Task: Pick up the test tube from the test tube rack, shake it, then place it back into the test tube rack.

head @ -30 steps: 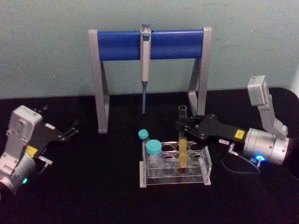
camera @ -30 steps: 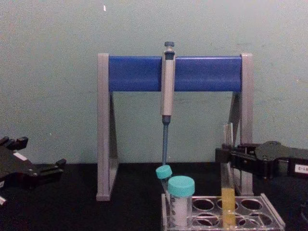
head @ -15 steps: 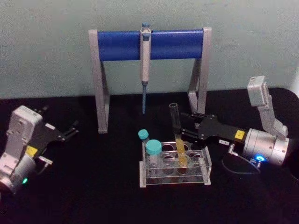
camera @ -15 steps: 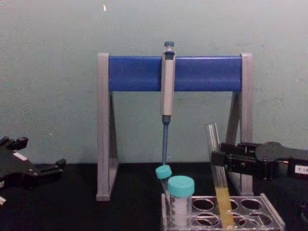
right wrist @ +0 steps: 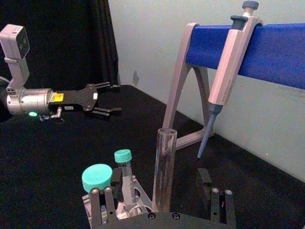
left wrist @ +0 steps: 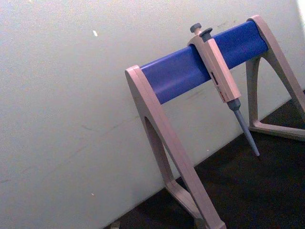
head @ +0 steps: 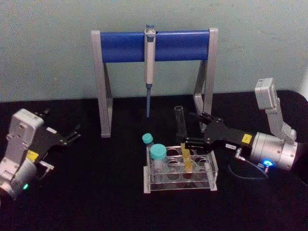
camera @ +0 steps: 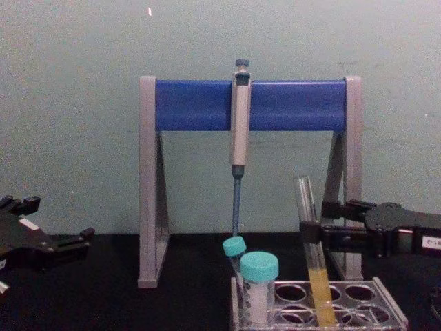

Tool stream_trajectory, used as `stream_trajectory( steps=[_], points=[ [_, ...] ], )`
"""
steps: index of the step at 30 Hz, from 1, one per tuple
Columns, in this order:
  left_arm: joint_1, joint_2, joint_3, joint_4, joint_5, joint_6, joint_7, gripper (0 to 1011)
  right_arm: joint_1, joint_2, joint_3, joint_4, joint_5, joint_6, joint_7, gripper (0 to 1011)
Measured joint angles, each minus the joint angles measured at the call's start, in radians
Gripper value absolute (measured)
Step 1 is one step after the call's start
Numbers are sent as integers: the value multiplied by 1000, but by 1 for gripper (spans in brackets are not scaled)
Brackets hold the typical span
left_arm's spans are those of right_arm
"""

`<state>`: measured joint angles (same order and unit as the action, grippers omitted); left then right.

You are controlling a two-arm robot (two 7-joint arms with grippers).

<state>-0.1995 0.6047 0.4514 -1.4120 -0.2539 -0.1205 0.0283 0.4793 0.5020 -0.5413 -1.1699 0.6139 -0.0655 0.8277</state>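
Evidently my right gripper (head: 188,139) stood spread beside the test tube (head: 183,139), which leaned seated in the test tube rack (head: 179,182); replacement appeared complete.

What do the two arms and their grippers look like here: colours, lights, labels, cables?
Both arms are silver-grey metal with black, slim-fingered grippers. The right gripper carries a yellow label, a blue light on its wrist, a boxy grey module above and a thin black cable. The left gripper has a yellow label and a green light.
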Motion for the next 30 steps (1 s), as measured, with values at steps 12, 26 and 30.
stream_trajectory(
  steps=[12, 26, 30],
  points=[
    [0, 0, 0, 0, 0, 0, 0, 1001, -28, 17, 16, -56, -2, -12, -33, 1000],
    [0, 0, 0, 0, 0, 0, 0, 1001, -272, 51, 171, -408, -196, 25, -607, 1000],
    [0, 0, 0, 0, 0, 0, 0, 1001, -310, 20, 185, -420, -279, 68, -755, 1000]
  ],
)
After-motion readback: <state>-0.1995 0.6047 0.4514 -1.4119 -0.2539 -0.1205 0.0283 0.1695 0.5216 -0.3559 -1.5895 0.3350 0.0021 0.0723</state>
